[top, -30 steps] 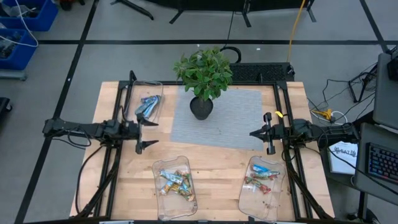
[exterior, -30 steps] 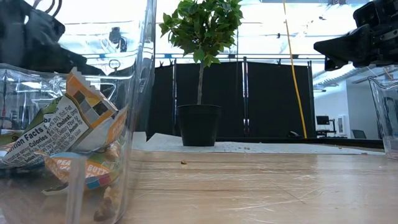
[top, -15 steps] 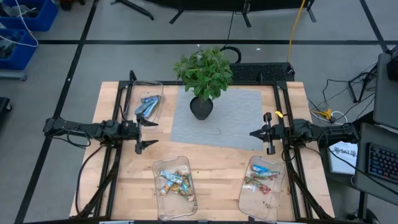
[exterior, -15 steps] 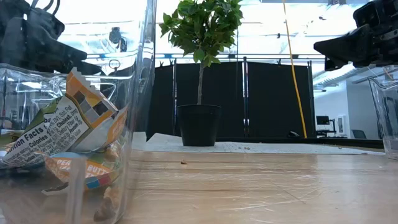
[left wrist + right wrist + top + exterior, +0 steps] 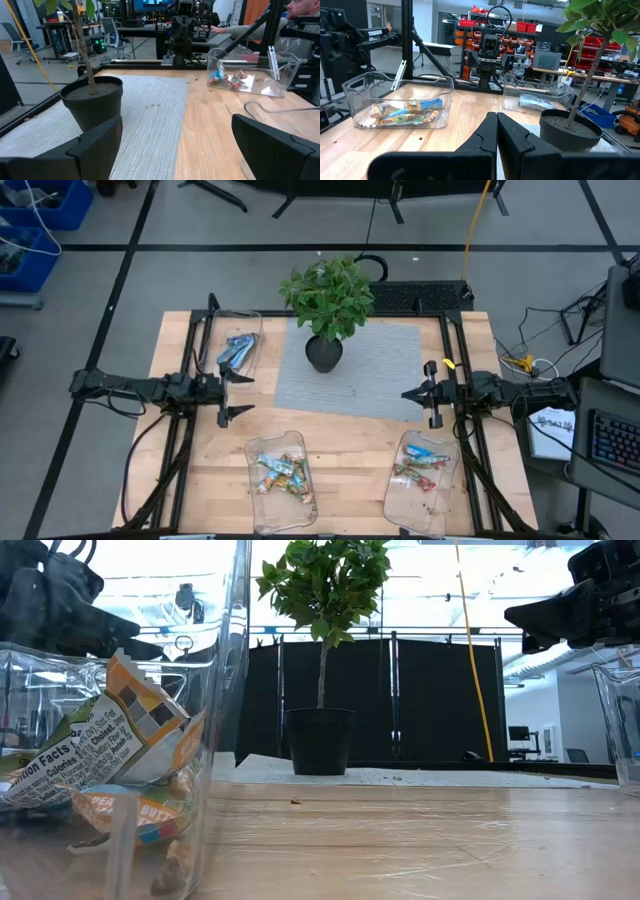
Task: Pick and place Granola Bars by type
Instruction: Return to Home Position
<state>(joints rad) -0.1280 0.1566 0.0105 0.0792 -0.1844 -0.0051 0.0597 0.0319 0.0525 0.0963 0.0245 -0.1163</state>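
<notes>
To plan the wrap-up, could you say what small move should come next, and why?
Probably just shut the left gripper, open and empty, to match the shut right gripper. All Granola Bars seen lie in the three clear trays; both hover at the table's sides.

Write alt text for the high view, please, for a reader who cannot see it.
On a table, granola bars lie sorted in clear trays: blue bars back left, yellow-green bars front centre, red-blue bars front right. The left claw, open, and right claw, shut, flank a potted plant.
</notes>
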